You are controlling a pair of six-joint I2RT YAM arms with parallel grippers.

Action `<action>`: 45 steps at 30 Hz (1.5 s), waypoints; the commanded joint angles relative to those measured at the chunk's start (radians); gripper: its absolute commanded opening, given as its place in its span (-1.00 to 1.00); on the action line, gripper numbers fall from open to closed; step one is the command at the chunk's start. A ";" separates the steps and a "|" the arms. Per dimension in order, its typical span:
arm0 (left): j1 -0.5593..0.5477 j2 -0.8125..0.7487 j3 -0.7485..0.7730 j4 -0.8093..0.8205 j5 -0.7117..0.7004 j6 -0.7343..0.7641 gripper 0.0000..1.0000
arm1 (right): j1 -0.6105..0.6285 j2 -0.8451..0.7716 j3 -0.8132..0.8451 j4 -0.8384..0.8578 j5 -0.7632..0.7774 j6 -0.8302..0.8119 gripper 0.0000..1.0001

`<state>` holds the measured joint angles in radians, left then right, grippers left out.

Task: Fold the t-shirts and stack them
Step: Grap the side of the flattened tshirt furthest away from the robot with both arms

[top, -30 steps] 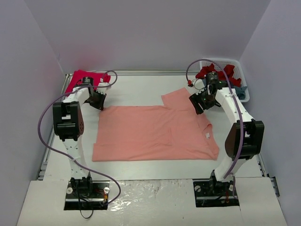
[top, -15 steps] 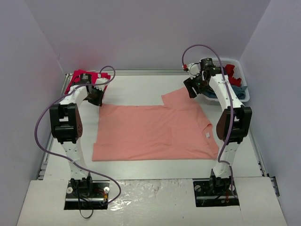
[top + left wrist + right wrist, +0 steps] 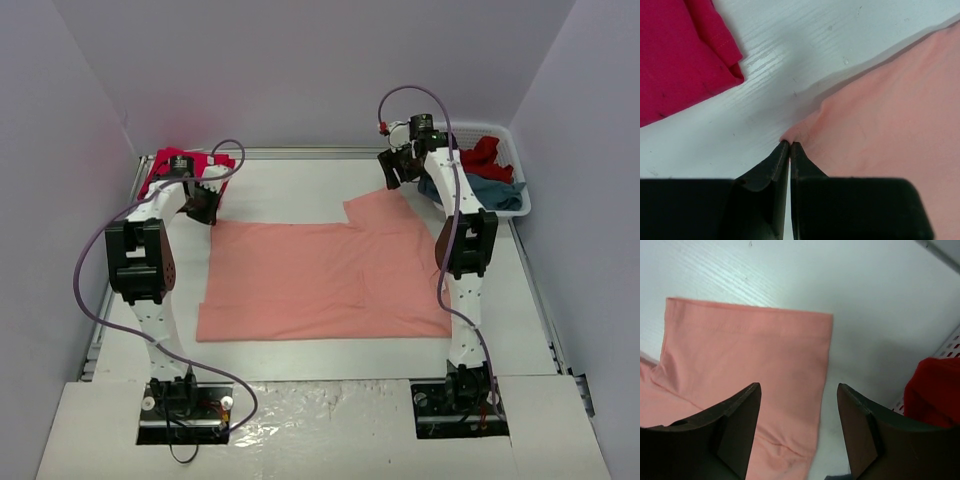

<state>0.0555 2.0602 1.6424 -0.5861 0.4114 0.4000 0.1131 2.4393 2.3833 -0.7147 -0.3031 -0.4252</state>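
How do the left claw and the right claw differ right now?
The left claw is shut, pinching an edge of the salmon t-shirt; the right claw is open and grips nothing. The left claw is at the shirt's far left corner, the right claw above its far right sleeve. Both are black and at the same shirt.

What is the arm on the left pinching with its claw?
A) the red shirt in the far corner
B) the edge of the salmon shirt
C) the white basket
B: in the left wrist view the left gripper is shut on the edge of the salmon shirt, with the cloth puckering toward its tips; the red shirt lies apart across bare table.
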 commanded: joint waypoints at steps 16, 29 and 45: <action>0.018 -0.064 -0.024 0.017 -0.025 -0.003 -0.95 | 0.019 0.136 0.108 0.126 0.059 0.086 0.57; 0.035 -0.078 -0.082 0.039 -0.014 0.005 -0.95 | -0.003 0.240 0.218 0.126 -0.045 0.154 0.57; 0.035 -0.055 -0.081 0.035 -0.011 0.010 -0.95 | -0.052 0.334 0.251 0.126 -0.202 0.250 0.54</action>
<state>0.0818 2.0529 1.5578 -0.5545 0.3985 0.4007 0.0692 2.7407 2.6080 -0.5644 -0.4614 -0.2050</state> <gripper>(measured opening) 0.032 0.775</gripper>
